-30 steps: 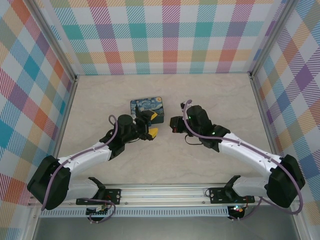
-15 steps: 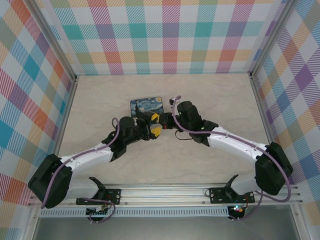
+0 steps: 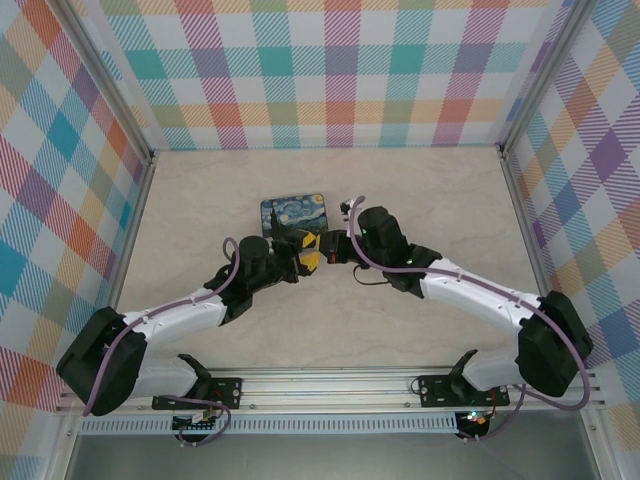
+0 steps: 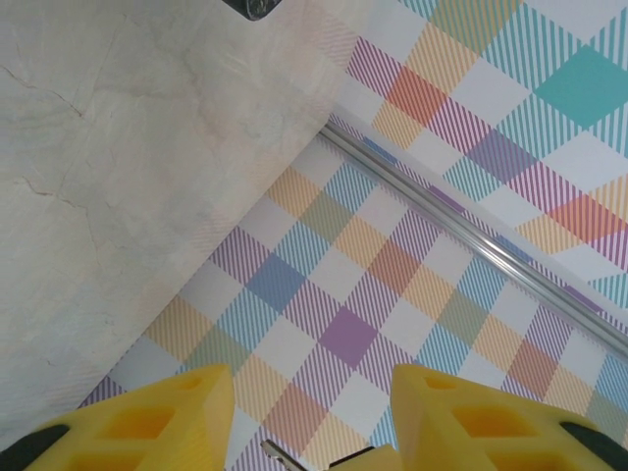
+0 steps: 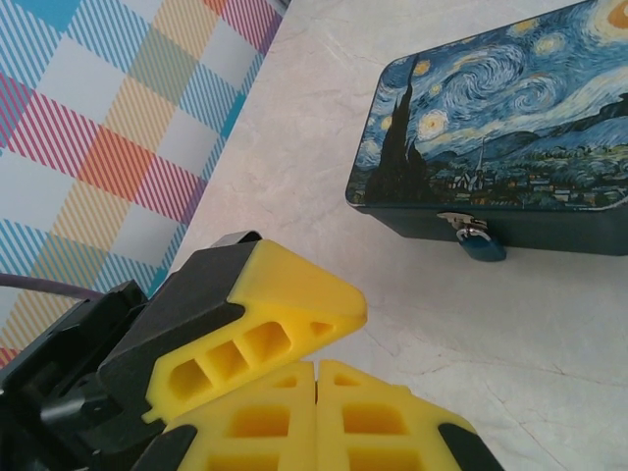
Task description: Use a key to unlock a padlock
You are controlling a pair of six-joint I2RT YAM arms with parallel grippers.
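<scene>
Presently, step: judged as bringing both grippers together in front of the tin, ahead of any insertion; lock not yet opened, by the look of it.
Padlock (image 5: pixel 482 247): hangs at the middle of the tin's front wall, blue body down, low against the table; cannot tell whether resting on it.
Tin (image 5: pixel 491 118): lies flat on the table (image 5: pixel 412 324), lid closed, Starry Night print up, just beyond both grippers.
Key (image 4: pixel 294 457): probably the thin metal sliver at the bottom edge of the left wrist view, low between the yellow fingers (image 4: pixel 157 422); too little shown to be sure; touched by neither finger there.
Left gripper (image 3: pixel 309 251): stands part-way apart, clamps nothing visible.
Right gripper (image 5: pixel 316 378): pressed fully together, just beside the left one's tips; cannot tell whether the key sits pinched at its tip.
Handling, key: likely light, stiff, smooth, slippery; apt to twist or slide between pads; best taken flat across the bow, blade left free and pointing out.
Handling, padlock: likely light and rigid, free to swing where hung; will probably dodge the key unless steadied; best pinched across the flat sides of the blue body, keyway end left uncovered.
Risk: dropped key hard to find again; tin shoved away by a hard poke.
</scene>
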